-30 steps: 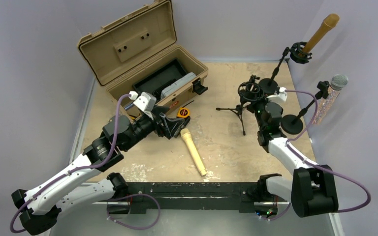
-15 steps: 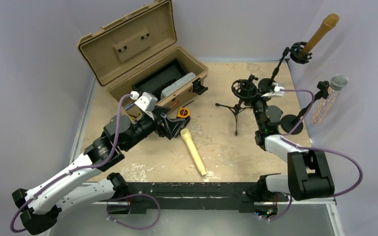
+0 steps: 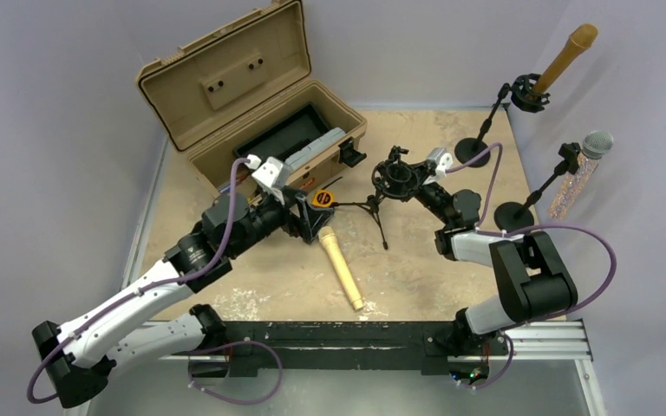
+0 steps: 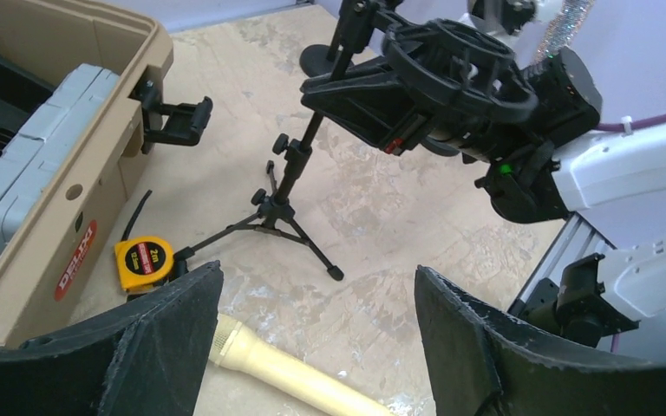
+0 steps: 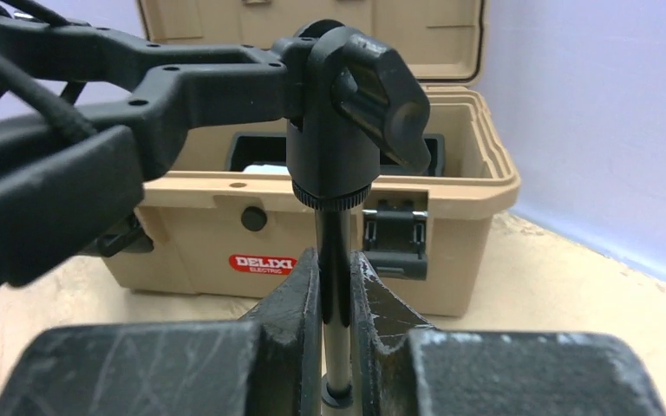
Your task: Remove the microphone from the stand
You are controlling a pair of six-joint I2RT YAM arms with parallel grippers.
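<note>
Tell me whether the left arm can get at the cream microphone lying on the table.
Probably yes: the left hand hangs open over the head end of the microphone, nothing between them.

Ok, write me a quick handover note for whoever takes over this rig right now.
Grippers: the right gripper is shut on the pole of the tripod stand, just under its empty shock mount. The left gripper is open and holds nothing.
Things: the cream microphone lies flat on the table, off any stand.
Done: the tripod stand holds no microphone.
Left: the brown microphone and the glitter microphone sit in their own stands on the right.
</note>
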